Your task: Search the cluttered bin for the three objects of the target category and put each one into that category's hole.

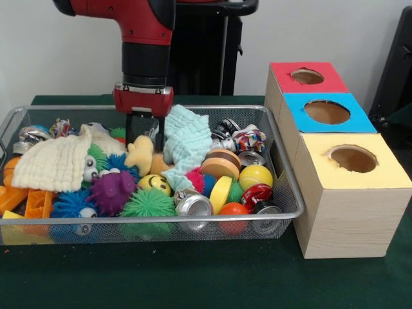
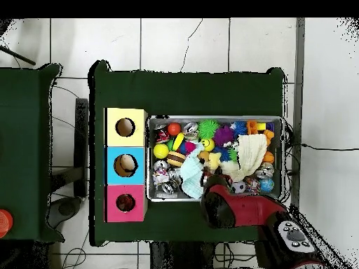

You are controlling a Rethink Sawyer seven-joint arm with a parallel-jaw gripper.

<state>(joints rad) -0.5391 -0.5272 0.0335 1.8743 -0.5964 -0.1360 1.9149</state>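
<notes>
A wire mesh bin holds mixed clutter: spiky rubber balls, smooth balls, crushed cans, cloths and soft toys. My gripper reaches down into the bin's back middle, between a yellow plush toy and a mint-green cloth. Its tips are hidden behind the plush and the cloth, but its fingers show spread open above them. Beside the bin stand three boxes with round holes in their tops: red, blue and yellow.
A cream cloth covers the bin's left part. Purple and green spiky balls, a smiley ball, a silver can, a red can and a yellow ball lie along the front. Dark green cloth covers the table.
</notes>
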